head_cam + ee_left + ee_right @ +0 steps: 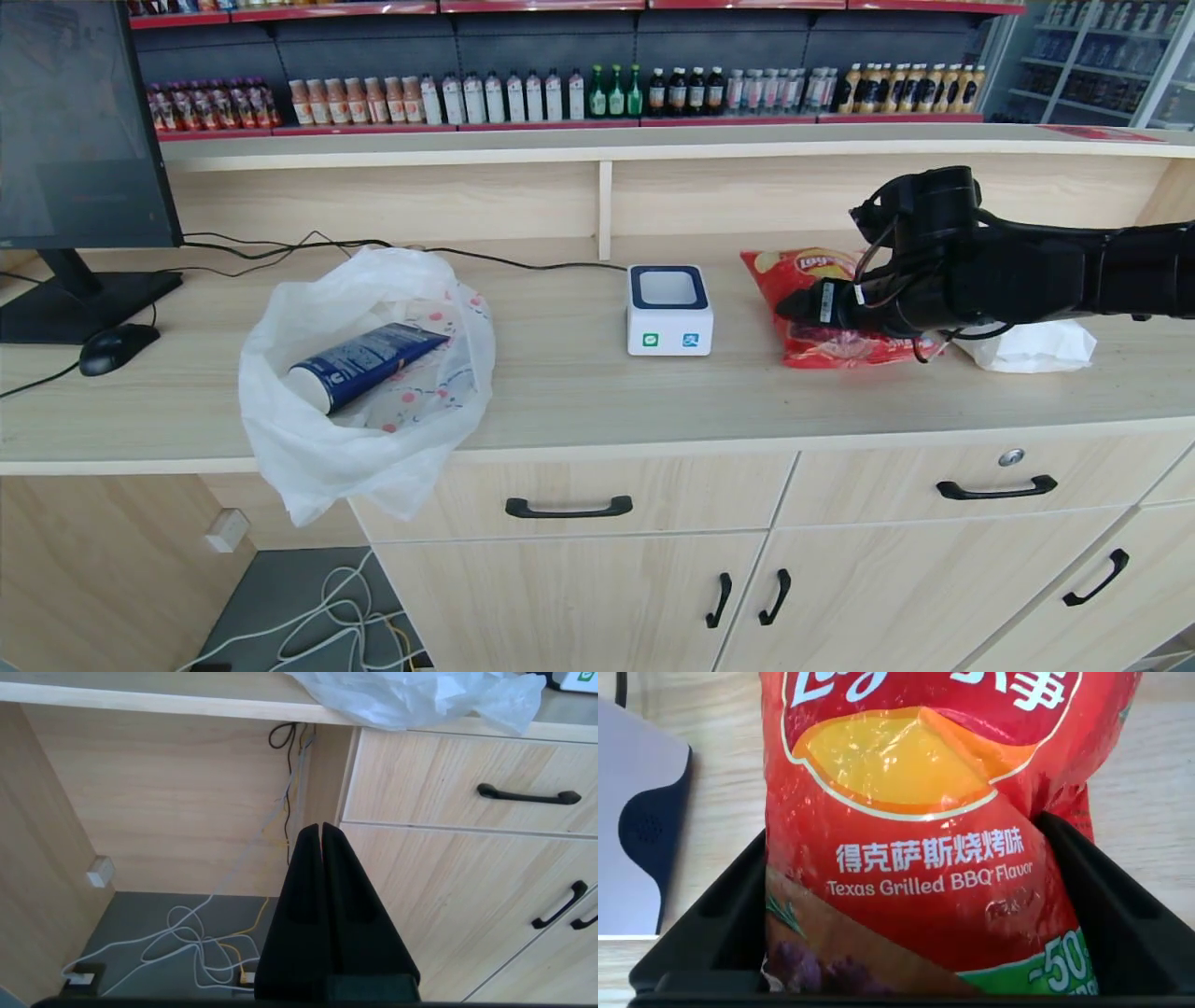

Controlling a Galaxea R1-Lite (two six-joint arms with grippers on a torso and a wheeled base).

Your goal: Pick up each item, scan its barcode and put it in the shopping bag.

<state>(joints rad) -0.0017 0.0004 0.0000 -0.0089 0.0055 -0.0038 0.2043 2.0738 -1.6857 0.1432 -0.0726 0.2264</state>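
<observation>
A red chips bag (810, 273) (915, 812) lies flat on the wooden counter to the right of the white barcode scanner (669, 309) (631, 831). My right gripper (810, 313) (910, 831) is down over the bag, open, with one finger along each side of it. The white plastic shopping bag (308, 439) (420, 695) sits at the counter's left front edge, holding a blue tube (366, 363). My left gripper (321, 833) is held shut and empty at about the height of the counter top, in front of the cabinet.
A white soft pack (1034, 346) lies just right of the chips. A monitor (75, 121) and a mouse (114, 348) stand at the far left, with cables running along the back. A raised ledge (597, 149) borders the counter's rear. Drawers with black handles (568, 508) are below.
</observation>
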